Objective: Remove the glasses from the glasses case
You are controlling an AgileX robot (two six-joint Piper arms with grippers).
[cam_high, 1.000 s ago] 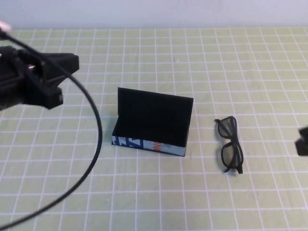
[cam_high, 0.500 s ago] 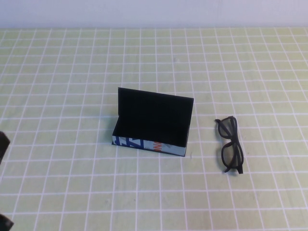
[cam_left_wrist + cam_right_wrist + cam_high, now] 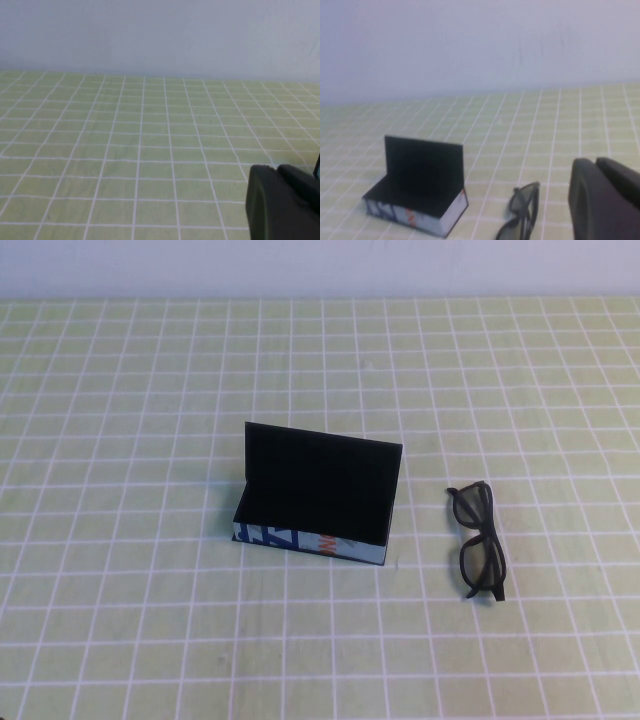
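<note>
The glasses case (image 3: 318, 502) stands open in the middle of the table, its flat black lid upright and its black inside showing nothing in it. The black glasses (image 3: 480, 537) lie folded on the mat to the right of the case, apart from it. Neither arm shows in the high view. In the right wrist view my right gripper (image 3: 594, 162) is shut and holds nothing, with the glasses (image 3: 522, 210) and the case (image 3: 420, 190) ahead of it. My left gripper (image 3: 276, 170) is shut over bare mat, with nothing in it.
A green mat with a white grid (image 3: 150, 390) covers the table. A pale wall (image 3: 320, 265) runs along the far edge.
The left arm and its cable have withdrawn out of the high view on the left. The dark bit of the right gripper at the right edge is gone too. Case and glasses have not moved.
</note>
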